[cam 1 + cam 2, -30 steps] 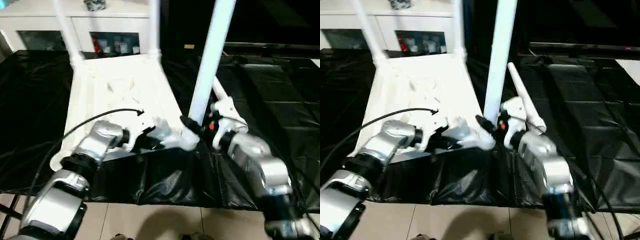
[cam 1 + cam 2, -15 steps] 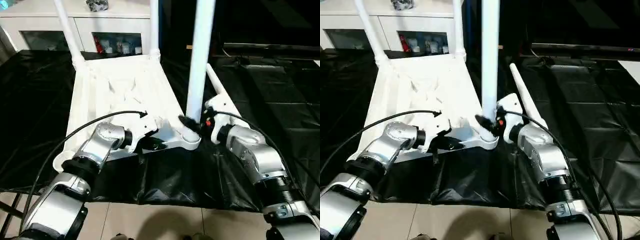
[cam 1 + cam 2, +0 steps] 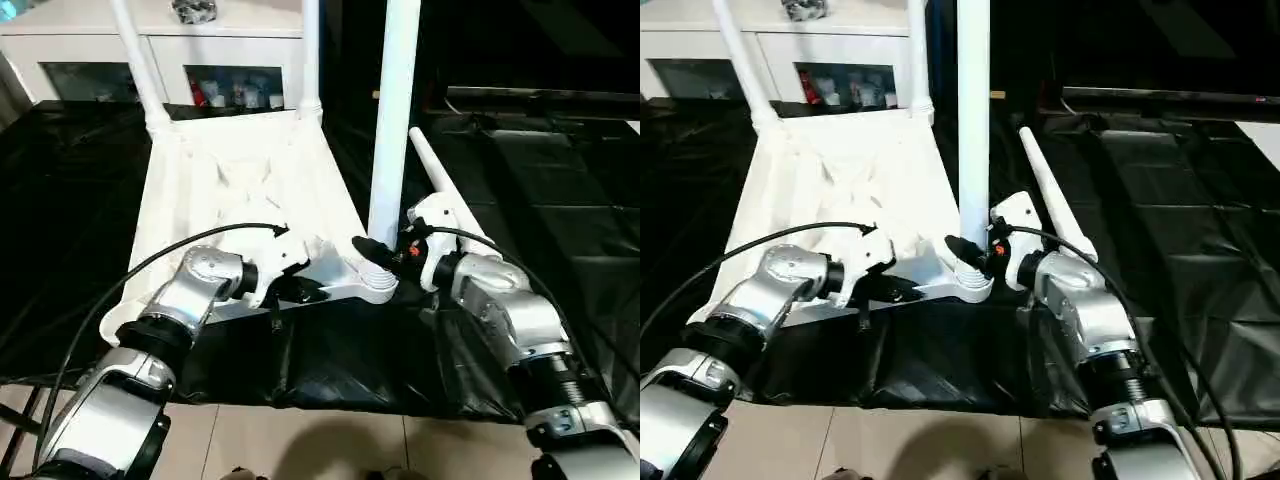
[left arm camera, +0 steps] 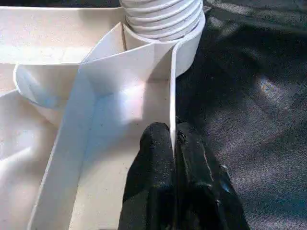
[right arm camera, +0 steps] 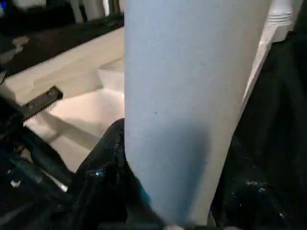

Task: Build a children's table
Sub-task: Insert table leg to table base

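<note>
Pinching the raised rim of the upturned white tabletop (image 3: 240, 180) on black sheeting, the left gripper (image 4: 173, 143) is closed; the right gripper (image 3: 378, 256) clasps an upright leg (image 3: 393, 110) standing in the near corner socket (image 3: 372, 286). No legible writing shows.

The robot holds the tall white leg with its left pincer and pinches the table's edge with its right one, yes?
Not quite, the sides are swapped. In the left eye view the right pincer holds the upright leg at the near corner socket, and the left wrist view shows the left pincer pinching the tabletop rim.
</note>
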You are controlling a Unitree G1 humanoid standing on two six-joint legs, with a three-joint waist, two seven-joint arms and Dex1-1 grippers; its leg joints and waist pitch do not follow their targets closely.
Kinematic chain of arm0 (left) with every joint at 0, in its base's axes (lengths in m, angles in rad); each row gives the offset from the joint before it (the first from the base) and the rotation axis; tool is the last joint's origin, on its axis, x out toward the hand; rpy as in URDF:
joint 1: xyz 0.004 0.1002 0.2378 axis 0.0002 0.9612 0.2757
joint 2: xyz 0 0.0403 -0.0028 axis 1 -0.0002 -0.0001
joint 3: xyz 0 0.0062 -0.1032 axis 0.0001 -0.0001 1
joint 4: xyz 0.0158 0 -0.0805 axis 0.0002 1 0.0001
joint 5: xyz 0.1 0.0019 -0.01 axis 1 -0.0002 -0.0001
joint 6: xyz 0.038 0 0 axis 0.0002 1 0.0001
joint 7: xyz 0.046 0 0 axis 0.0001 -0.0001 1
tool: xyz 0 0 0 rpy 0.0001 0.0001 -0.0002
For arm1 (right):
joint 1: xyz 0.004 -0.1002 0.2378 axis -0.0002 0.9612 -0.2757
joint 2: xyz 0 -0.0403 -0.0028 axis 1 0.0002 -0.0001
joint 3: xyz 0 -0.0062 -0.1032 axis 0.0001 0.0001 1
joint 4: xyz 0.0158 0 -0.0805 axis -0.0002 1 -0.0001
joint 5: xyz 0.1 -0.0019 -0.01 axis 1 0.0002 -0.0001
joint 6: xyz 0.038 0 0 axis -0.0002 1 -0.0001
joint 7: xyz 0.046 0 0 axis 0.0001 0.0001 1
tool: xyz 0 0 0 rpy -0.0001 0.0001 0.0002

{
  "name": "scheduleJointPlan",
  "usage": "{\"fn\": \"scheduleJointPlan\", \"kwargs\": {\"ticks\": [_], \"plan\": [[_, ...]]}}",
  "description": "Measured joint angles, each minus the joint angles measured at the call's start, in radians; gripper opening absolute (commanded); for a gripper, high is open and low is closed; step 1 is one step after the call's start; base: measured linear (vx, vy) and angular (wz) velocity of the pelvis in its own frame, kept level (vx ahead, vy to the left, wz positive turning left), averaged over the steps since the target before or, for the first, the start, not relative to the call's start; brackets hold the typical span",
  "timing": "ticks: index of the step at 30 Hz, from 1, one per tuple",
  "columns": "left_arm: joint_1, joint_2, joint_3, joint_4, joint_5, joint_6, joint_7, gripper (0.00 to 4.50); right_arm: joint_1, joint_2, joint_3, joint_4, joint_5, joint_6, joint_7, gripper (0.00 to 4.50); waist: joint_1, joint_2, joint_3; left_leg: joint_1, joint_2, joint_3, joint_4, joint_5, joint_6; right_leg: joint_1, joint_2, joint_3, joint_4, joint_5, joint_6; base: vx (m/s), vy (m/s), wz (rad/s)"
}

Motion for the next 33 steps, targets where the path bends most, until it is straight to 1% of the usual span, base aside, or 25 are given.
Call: {"fn": "scheduleJointPlan", "kwargs": {"ticks": [4,8,11,16,18,22,25,27,28,30,33], "plan": [[0.000,-0.005,0.005,0.003,0.000,0.006,0.000,0.00,0.038,0.041,-0.078,0.032,0.069,-0.049,0.000,1.89,0.001,0.000,-0.001,0.000,0.000,0.000,0.000,0.000,0.000,0.000,0.000,0.000,0.000,0.000,0.000,0.000,0.000,0.00],[-0.001,-0.007,0.007,0.011,0.001,0.006,0.001,0.00,0.062,0.062,-0.100,0.057,0.105,-0.101,0.004,1.89,0.001,0.001,-0.002,0.001,0.000,0.000,0.000,0.000,0.000,0.001,0.000,0.000,0.000,0.000,0.000,0.000,0.000,0.00],[-0.005,-0.010,0.008,0.021,0.001,0.006,0.003,0.00,0.081,0.081,-0.114,0.075,0.107,-0.160,0.004,1.89,0.001,0.001,-0.003,0.002,0.000,0.000,-0.001,0.000,0.000,0.002,0.000,0.000,-0.001,0.000,0.001,0.000,0.000,0.00],[-0.010,-0.019,0.008,0.034,0.004,0.004,0.010,0.00,0.119,0.096,-0.114,0.097,0.098,-0.272,0.005,1.89,0.001,0.003,-0.004,0.004,0.000,0.000,-0.001,0.000,0.000,0.006,0.000,0.000,-0.003,-0.001,0.001,0.000,0.000,0.00],[-0.012,-0.022,0.008,0.039,0.005,0.004,0.010,0.00,0.127,0.096,-0.109,0.096,0.082,-0.298,0.001,1.89,0.001,0.004,-0.005,0.004,-0.001,0.000,-0.001,0.000,0.001,0.006,0.000,0.000,-0.004,-0.001,0.002,0.000,0.000,0.00],[-0.014,-0.027,0.008,0.047,0.009,-0.005,0.012,0.00,0.135,0.081,-0.071,0.076,0.035,-0.326,-0.021,1.89,0.001,0.006,-0.006,0.004,-0.001,-0.001,-0.002,-0.001,0.001,0.008,0.000,-0.001,-0.008,-0.001,0.002,0.000,0.000,0.00],[-0.014,-0.028,0.008,0.055,0.009,-0.012,0.012,0.00,0.134,0.073,-0.054,0.067,0.012,-0.331,-0.028,1.89,0.001,0.008,-0.009,0.004,-0.001,-0.001,-0.003,-0.001,0.002,0.010,0.000,-0.001,-0.012,-0.001,0.002,0.000,0.000,0.00],[-0.014,-0.028,0.008,0.065,0.009,-0.021,0.011,0.00,0.123,0.058,-0.034,0.067,0.000,-0.325,-0.026,1.89,0.000,0.012,-0.011,0.004,-0.001,0.000,-0.003,-0.001,0.002,0.010,0.000,-0.001,-0.014,-0.001,0.002,0.000,0.000,0.00],[-0.015,-0.027,0.008,0.069,0.009,-0.027,0.011,0.00,0.110,0.047,-0.018,0.067,-0.019,-0.321,-0.016,1.89,-0.003,0.012,-0.011,0.004,-0.001,0.000,-0.003,-0.001,0.002,0.010,0.000,-0.001,-0.014,-0.001,0.002,0.000,0.000,0.00],[-0.017,-0.025,0.008,0.074,0.010,-0.028,0.009,0.00,0.089,0.027,0.006,0.071,-0.052,-0.309,0.005,1.89,-0.004,0.010,-0.012,0.004,-0.001,-0.001,-0.003,-0.001,0.002,0.010,0.000,-0.002,-0.015,-0.001,0.002,0.000,0.000,0.00],[-0.017,-0.019,0.009,0.076,0.010,-0.034,-0.001,0.00,0.071,0.008,0.027,0.081,-0.066,-0.300,0.047,1.89,-0.005,0.009,-0.013,0.004,-0.001,-0.001,-0.003,-0.001,0.002,0.010,0.000,-0.002,-0.015,-0.001,0.002,0.000,0.000,0.00]]}}
